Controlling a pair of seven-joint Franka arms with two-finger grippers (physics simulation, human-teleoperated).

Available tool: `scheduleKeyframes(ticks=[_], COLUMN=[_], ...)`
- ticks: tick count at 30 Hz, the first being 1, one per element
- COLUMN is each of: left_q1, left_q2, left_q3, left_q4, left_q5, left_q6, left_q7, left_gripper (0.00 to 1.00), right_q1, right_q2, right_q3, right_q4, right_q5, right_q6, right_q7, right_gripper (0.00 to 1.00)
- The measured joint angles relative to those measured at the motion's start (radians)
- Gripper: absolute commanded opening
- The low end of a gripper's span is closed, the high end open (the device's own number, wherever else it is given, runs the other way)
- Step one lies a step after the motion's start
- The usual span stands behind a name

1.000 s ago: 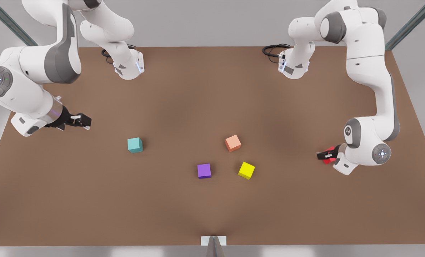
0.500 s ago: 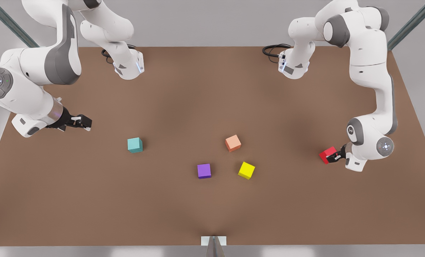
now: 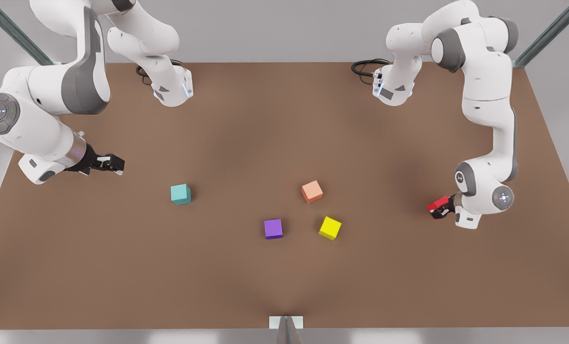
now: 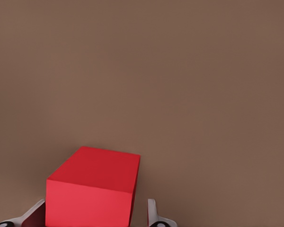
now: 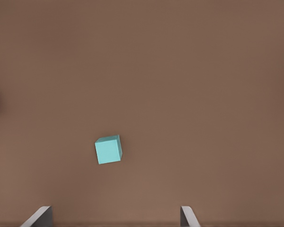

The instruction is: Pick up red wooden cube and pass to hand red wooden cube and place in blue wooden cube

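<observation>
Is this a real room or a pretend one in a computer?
Probably pretend: a simulated robot test bench. Two white robot arms stand at a plain brown table scattered with small plain-faced cubes, like the teal cube and the bright red cube between the left gripper's open fingers.

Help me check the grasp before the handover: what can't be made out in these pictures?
- Left gripper finger contact: the left wrist view's edge cuts off the fingers beside the red wooden cube.
- Cube's underside: whether it is clear of the table can't be told.
- Right gripper pads: too small in the front view.
</observation>
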Motion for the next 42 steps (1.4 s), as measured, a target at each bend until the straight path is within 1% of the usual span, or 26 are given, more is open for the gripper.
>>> scheduleKeyframes(ticks=[5,6,7,8,12,13,14,16,18,20,21,23,25,28,30,31,33,35,42], left_q1=[0.000,0.000,0.000,0.000,-0.002,0.005,0.025,0.043,0.052,0.048,0.047,0.045,0.044,0.041,0.017,-0.010,-0.074,-0.107,-0.116], left_q2=[0.025,0.027,0.028,0.029,0.019,0.001,-0.007,-0.014,-0.014,-0.007,0.009,0.089,0.147,0.236,0.307,0.335,0.378,0.406,0.421], left_q3=[-0.003,-0.003,-0.003,-0.003,-0.014,-0.050,-0.102,-0.176,-0.287,-0.389,-0.440,-0.536,-0.583,-0.663,-0.698,-0.705,-0.715,-0.727,-0.737], left_q4=[0.001,0.001,0.001,0.001,0.007,0.023,0.071,0.179,0.274,0.344,0.374,0.478,0.524,0.564,0.652,0.702,0.763,0.791,0.801], left_q5=[-0.002,-0.002,-0.002,0.001,0.010,0.011,0.011,-0.003,-0.023,-0.114,-0.177,-0.278,-0.396,-0.550,-0.610,-0.631,-0.671,-0.703,-0.749], left_q6=[0.041,0.048,0.055,0.061,0.072,0.055,0.017,-0.094,-0.219,-0.349,-0.400,-0.479,-0.518,-0.508,-0.477,-0.455,-0.393,-0.336,-0.237], left_q7=[-0.010,-0.011,-0.013,-0.017,-0.033,-0.037,-0.040,-0.045,-0.048,-0.049,-0.050,-0.045,-0.027,0.034,0.082,0.105,0.145,0.181,0.279], left_gripper=[1.00,0.87,0.68,0.58,0.58,0.58,0.58,0.58,0.58,0.60,0.60,0.61,0.61,0.60,0.59,0.59,0.59,0.59,0.60], right_q1=[-0.001,-0.002,-0.002,-0.002,-0.002,-0.002,-0.002,-0.001,-0.002,-0.002,-0.008,-0.022,-0.005,0.030,0.042,0.049,0.068,0.077,0.093], right_q2=[0.000,0.000,0.000,0.000,0.000,0.000,0.000,0.000,-0.001,0.009,0.037,0.100,0.196,0.347,0.457,0.485,0.519,0.529,0.572], right_q3=[0.000,0.000,0.000,0.000,0.000,0.000,0.000,0.000,0.000,-0.003,-0.007,-0.004,0.006,0.012,0.013,0.013,0.013,0.013,0.012], right_q4=[-0.002,-0.003,-0.004,-0.004,-0.004,-0.004,-0.004,-0.004,0.001,0.005,0.008,0.015,0.036,0.102,0.181,0.205,0.224,0.221,0.168], right_q5=[0.003,0.004,0.005,0.006,0.007,0.007,0.007,0.009,0.012,0.040,0.083,0.190,0.312,0.510,0.642,0.698,0.784,0.848,1.099], right_q6=[-0.002,-0.002,-0.002,-0.003,-0.003,-0.003,-0.003,-0.004,-0.003,-0.003,-0.003,-0.006,-0.010,-0.005,0.003,0.012,0.050,0.091,0.253], right_q7=[0.001,0.002,0.002,0.002,0.003,0.003,0.003,0.004,0.003,-0.008,-0.023,-0.064,-0.123,-0.251,-0.364,-0.424,-0.549,-0.673,-1.125], right_gripper=[1.00,1.00,1.00,1.00,1.00,1.00,1.00,1.00,1.00,1.00,1.00,1.00,1.00,1.00,1.00,1.00,1.00,1.00,1.00])
